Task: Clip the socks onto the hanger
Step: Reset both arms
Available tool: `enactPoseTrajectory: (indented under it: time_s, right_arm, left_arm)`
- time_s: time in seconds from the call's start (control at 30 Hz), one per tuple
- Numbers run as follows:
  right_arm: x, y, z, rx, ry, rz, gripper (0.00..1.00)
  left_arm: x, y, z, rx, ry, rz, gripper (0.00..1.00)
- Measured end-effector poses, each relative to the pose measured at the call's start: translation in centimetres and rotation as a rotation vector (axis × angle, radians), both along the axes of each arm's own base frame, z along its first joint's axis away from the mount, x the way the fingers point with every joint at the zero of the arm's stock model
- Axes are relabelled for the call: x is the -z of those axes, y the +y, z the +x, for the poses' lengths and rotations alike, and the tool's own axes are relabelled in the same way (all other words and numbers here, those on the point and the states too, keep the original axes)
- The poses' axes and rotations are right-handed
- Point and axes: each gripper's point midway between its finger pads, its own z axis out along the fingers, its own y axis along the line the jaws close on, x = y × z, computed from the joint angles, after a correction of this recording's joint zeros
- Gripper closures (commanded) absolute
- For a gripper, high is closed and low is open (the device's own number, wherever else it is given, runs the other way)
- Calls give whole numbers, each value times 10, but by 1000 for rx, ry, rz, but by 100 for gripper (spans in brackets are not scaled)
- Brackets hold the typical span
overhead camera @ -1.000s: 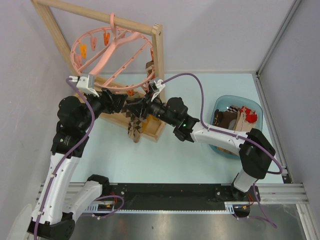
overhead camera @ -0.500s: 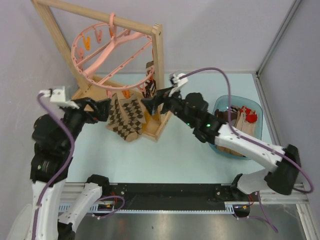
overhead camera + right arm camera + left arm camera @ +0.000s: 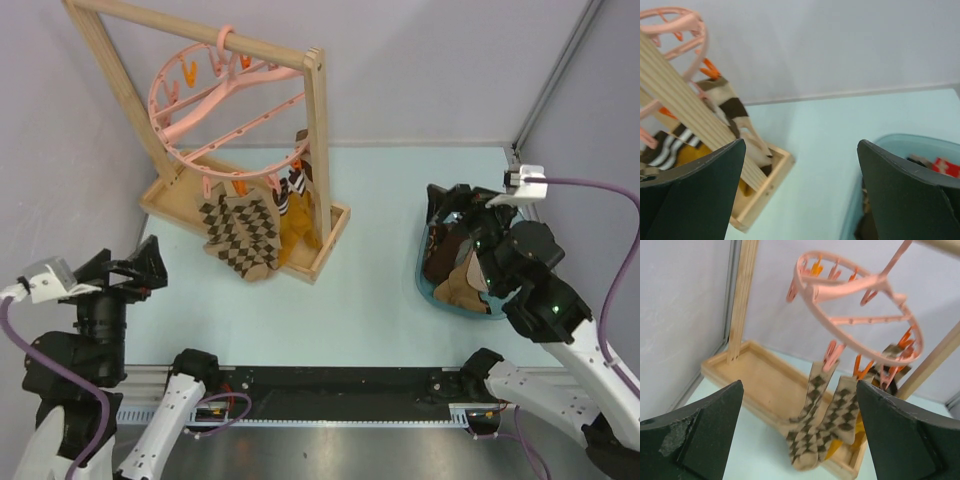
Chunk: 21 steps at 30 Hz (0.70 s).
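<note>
Far from hanger (image 3: 840,284), grippers (image 3: 799,385) (image 3: 801,142) wide, apparently empty

A pale mint-green counter (image 3: 380,250) fills the middle of the top view. Plain matte walls of greyish lilac close it in: a back wall (image 3: 430,70), a left wall (image 3: 40,150) and a right wall (image 3: 600,130). A silver metal strut (image 3: 556,78) runs up the back right corner. Along the near edge lies a black rail (image 3: 340,385), with a brushed steel sheet (image 3: 350,450) below it. A wooden rack frame (image 3: 317,150) stands at the back left. The light is soft and even, with faint shadows.
</note>
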Motion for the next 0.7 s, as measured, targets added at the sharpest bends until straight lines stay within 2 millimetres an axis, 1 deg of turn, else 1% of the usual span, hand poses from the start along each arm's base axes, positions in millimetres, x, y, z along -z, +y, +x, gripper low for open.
enactPoseTrajectory:
  time_s: [0.1, 0.17, 0.23, 0.3, 0.43, 0.53, 0.6, 0.7]
  right_arm:
    - [19, -23, -8, 62, 33, -25, 0]
    - [32, -34, -12, 95, 56, -43, 0]
    - [43, -43, -16, 121, 74, -59, 0]
    - [50, -54, -22, 150, 79, -63, 0]
    - [54, -70, -31, 199, 67, -57, 0]
    - [56, -79, -35, 225, 58, -57, 0]
    - [58, -84, -37, 243, 55, -59, 0]
    - [59, -85, -37, 246, 57, -62, 0]
  left_arm:
    - [27, 0, 2, 0, 58, 14, 0]
    - [37, 0, -3, 8, 57, 26, 0]
    - [38, 1, -14, 19, 14, 38, 0]
    - [34, 3, -27, 25, -45, 48, 0]
    - [23, 7, -43, 25, -136, 59, 0]
    - [20, 7, -44, 24, -162, 66, 0]
    - [27, 5, -38, 24, -143, 75, 0]
    - [30, 4, -36, 25, -136, 76, 0]
